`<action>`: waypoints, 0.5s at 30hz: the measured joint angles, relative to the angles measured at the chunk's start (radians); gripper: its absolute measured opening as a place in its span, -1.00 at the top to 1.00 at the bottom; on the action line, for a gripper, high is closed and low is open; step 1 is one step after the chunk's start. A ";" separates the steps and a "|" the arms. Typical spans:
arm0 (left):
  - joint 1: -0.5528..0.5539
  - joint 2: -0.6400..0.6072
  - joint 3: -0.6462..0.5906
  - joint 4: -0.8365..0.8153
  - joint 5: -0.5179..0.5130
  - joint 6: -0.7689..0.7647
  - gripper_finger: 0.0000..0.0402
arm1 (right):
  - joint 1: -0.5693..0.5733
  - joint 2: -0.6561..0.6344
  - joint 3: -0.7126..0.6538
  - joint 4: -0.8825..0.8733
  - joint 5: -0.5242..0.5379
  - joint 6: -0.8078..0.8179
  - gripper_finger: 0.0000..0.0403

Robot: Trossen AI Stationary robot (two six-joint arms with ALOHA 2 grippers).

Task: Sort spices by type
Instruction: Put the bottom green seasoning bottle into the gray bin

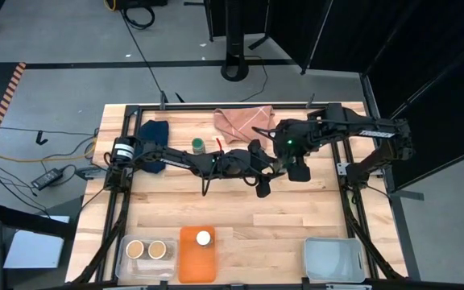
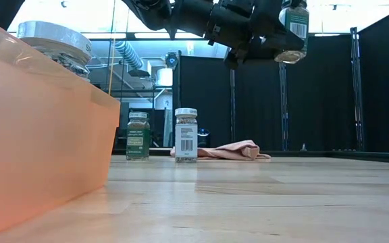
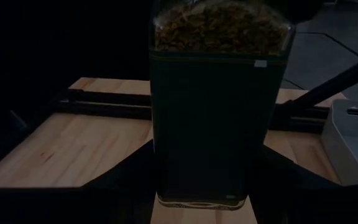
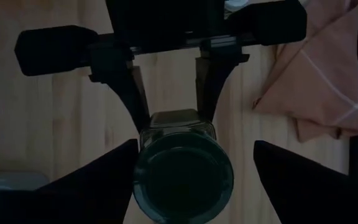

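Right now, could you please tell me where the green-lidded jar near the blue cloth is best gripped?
Take the green-lidded jar by its body just below the lid, tool descending from above: it stands upright, with the blue cloth off to one side.

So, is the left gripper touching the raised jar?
Touching. The right wrist view shows the left gripper with its two fingers pressed against opposite sides of the jar.

Grey concrete floor point(image 1: 71, 80) surrounds the wooden tabletop point(image 1: 240, 209) — black cables point(image 1: 139, 48) trail across it. Black curtains point(image 1: 393, 40) hang at the far right, and bright windows point(image 2: 113, 74) glow behind.
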 joint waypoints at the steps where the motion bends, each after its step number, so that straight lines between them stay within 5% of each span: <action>1: 0.000 0.000 0.000 -0.001 0.000 0.000 0.02 | 0.000 0.003 0.000 0.000 0.000 0.000 -0.60; 15: 0.001 0.000 0.000 -0.020 -0.007 0.002 0.01 | 0.001 0.049 -0.005 -0.023 -0.005 -0.004 -0.04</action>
